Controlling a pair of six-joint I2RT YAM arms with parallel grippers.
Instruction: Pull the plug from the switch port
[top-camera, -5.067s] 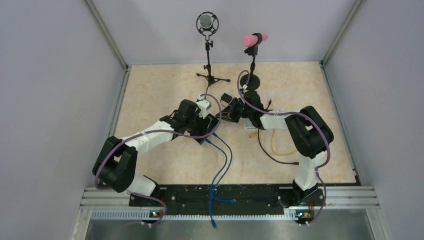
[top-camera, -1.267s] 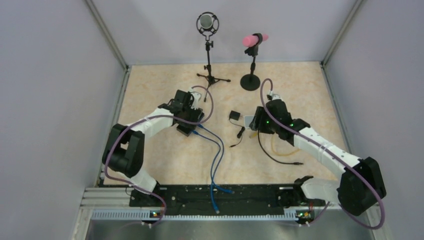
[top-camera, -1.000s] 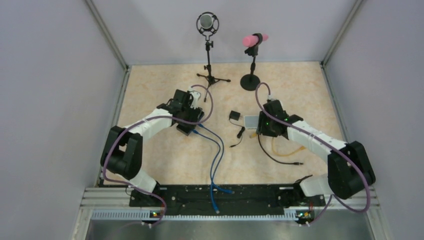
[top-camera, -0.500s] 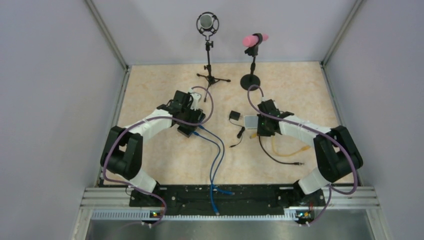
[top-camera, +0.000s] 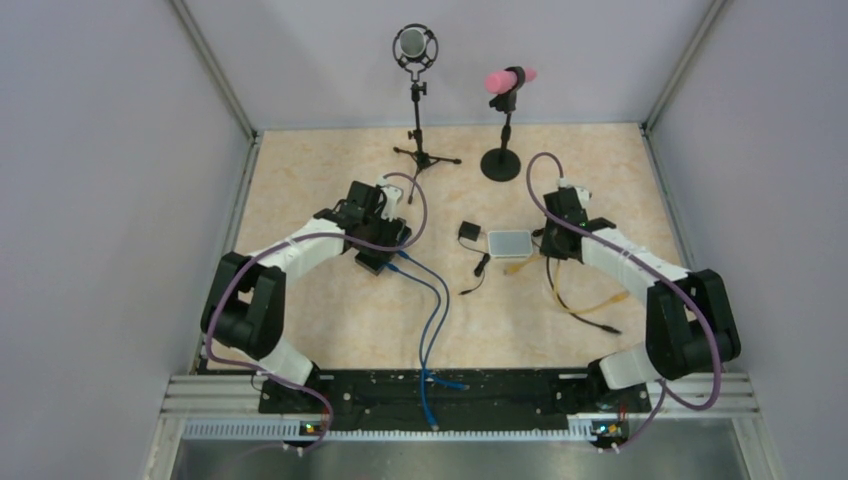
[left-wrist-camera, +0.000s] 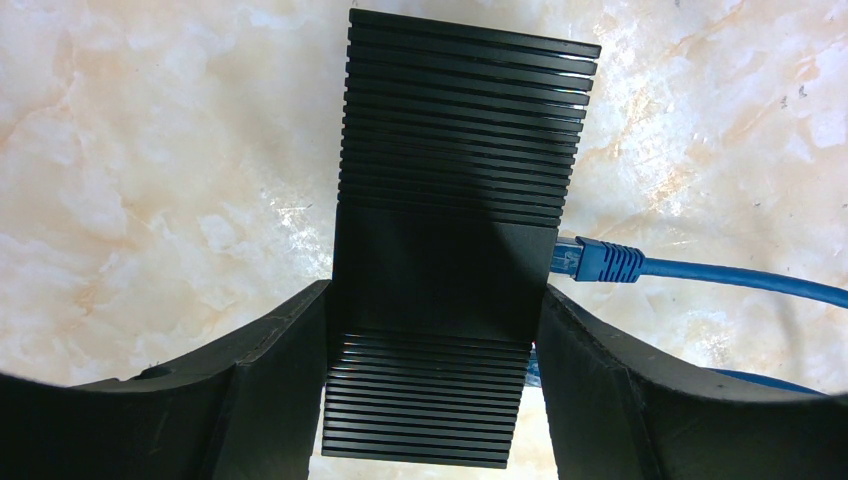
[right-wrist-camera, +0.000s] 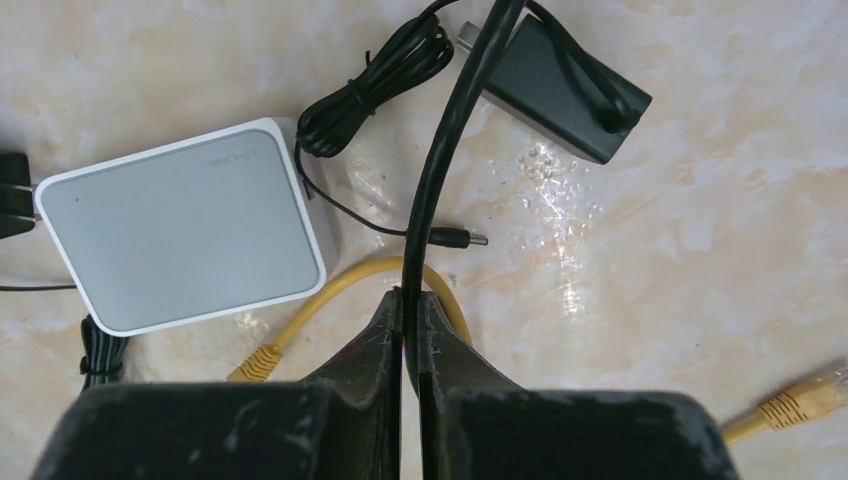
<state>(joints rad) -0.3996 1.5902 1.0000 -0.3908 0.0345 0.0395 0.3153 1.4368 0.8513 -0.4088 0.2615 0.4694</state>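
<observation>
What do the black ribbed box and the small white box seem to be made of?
Black ribbed box: likely metal or hard plastic, matte, with fine parallel fins. White box: probably plastic, smooth satin, rounded corners, soft sheen.

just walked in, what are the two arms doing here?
The left pincer is clamped on the black switch, which has a blue plug seated in a port on its side. The right pincer is shut on a thin black cable beside the white box. A barrel plug lies loose on the table next to that box, in no port. I cannot tell whether it belongs to the held cable.
</observation>
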